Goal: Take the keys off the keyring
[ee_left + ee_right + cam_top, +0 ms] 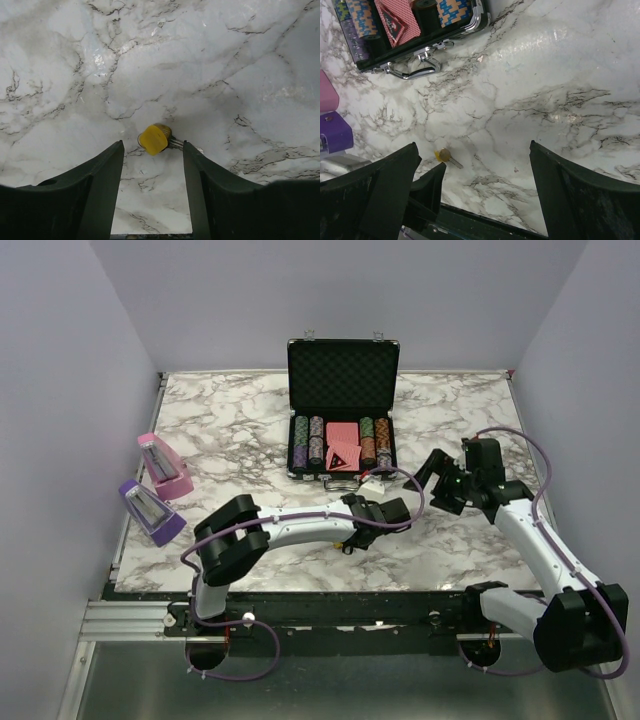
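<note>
Overhead, the left arm (300,525) stretches low across the bench (230,410); the right arm (530,530) bends inward. Left wrist: one yellow keyring (154,138) lies just ahead of the left pincer (152,146), which stands open; keys (186,145) jut rightward, perhaps two. Right wrist: the right pincer (472,147) gapes wide, the keyring on the bench below it.

You've got one yellow keyring (154,138). Silver keys (176,143) on it: too small to count. One black chip case (343,375), lid up. Two lanterns: one pink lantern (163,466), one purple lantern (150,510).
</note>
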### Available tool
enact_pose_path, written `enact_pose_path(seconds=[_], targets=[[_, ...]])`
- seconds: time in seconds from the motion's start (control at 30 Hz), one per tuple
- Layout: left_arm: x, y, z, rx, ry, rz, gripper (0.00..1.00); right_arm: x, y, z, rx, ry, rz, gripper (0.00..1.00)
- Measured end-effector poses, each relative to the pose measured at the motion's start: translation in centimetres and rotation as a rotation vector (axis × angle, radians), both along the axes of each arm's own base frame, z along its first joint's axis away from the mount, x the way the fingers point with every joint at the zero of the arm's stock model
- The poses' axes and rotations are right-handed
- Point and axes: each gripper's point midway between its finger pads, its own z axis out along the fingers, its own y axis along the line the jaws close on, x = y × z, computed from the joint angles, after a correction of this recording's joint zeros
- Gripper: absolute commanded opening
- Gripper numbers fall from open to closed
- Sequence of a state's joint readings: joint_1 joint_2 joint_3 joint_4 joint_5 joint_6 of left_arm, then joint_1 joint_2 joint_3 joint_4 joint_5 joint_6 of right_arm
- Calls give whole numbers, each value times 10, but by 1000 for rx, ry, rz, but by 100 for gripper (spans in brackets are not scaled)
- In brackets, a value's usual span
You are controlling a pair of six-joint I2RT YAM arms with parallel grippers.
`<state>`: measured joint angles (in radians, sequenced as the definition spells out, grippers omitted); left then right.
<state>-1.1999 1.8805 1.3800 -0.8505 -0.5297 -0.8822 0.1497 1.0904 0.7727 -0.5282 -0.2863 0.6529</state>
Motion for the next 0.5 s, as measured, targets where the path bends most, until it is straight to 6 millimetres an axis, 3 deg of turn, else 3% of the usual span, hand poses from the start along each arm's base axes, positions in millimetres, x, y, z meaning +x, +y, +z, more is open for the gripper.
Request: enact_pose_path(seconds=[0.2, 0.5], targets=[[0, 0, -16, 33, 12, -2, 55, 0, 0, -7, -2, 18, 1, 100], [0, 0, -23, 50, 18, -4, 44, -1, 2, -11, 5, 22, 13, 100]])
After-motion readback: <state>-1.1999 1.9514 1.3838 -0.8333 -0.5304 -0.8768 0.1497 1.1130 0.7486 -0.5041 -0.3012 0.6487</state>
